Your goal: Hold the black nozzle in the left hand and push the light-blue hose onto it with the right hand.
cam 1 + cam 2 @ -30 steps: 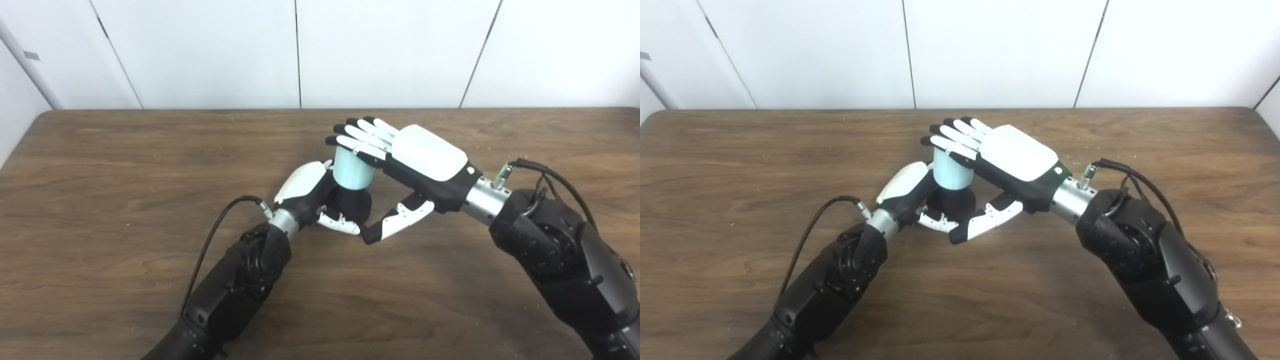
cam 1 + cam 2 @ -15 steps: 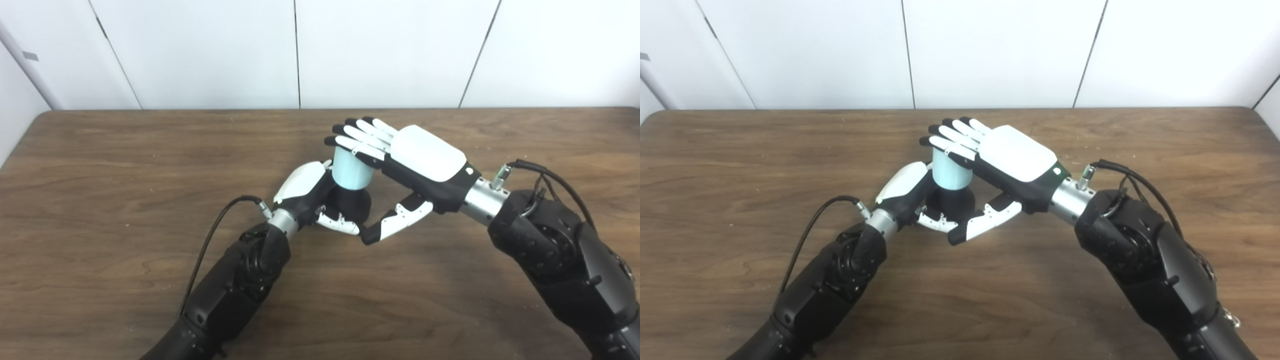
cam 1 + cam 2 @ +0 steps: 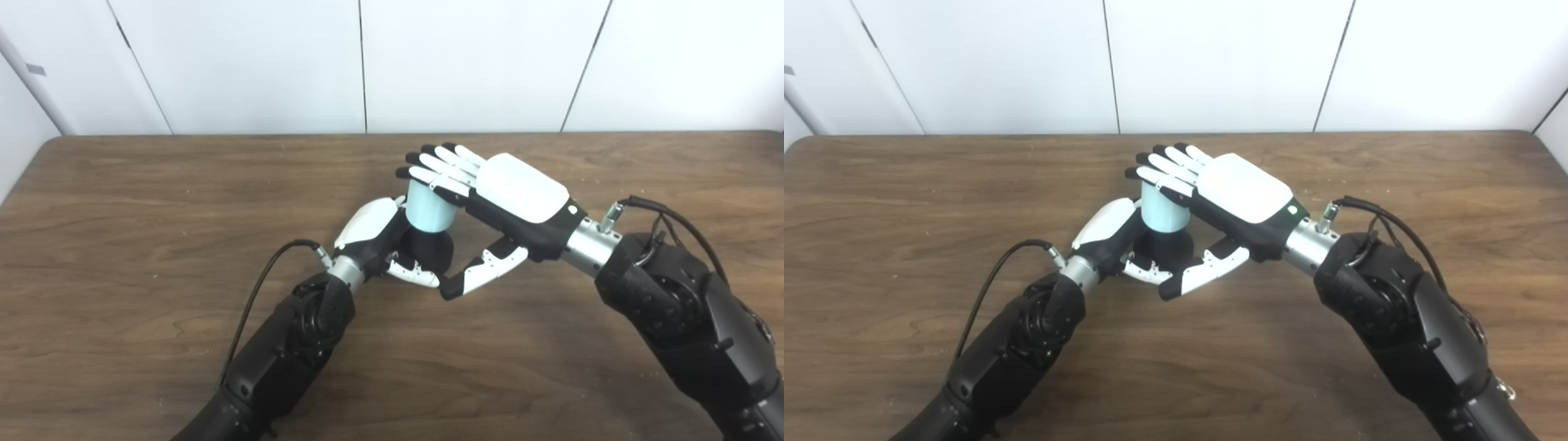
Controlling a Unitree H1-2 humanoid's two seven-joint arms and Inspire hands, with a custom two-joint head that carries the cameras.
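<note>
My left hand [image 3: 375, 236] is curled around the black nozzle [image 3: 429, 251], fingers wrapped about its wide lower part so it stands upright on the table [image 3: 122, 202] and cannot slide or tip when pressure comes from above. It sits near the middle of the table, a little toward the far edge. I keep my grip low, I judge, to leave the top of the nozzle free for the hose. The light-blue hose [image 3: 429, 208] stands straight on top of the nozzle, its lower end touching the black part; I cannot tell how far it has gone on. My right hand [image 3: 490, 196] lies flat across the hose's top end, fingers [image 3: 438, 168] stretched out and spread, thumb hanging loose below beside my left fingers, holding nothing. An open palm makes sense here: it lets me press straight down along the hose rather than squeeze its sides. The risk, I judge, is the hose tilting off if my push drifts sideways.
</note>
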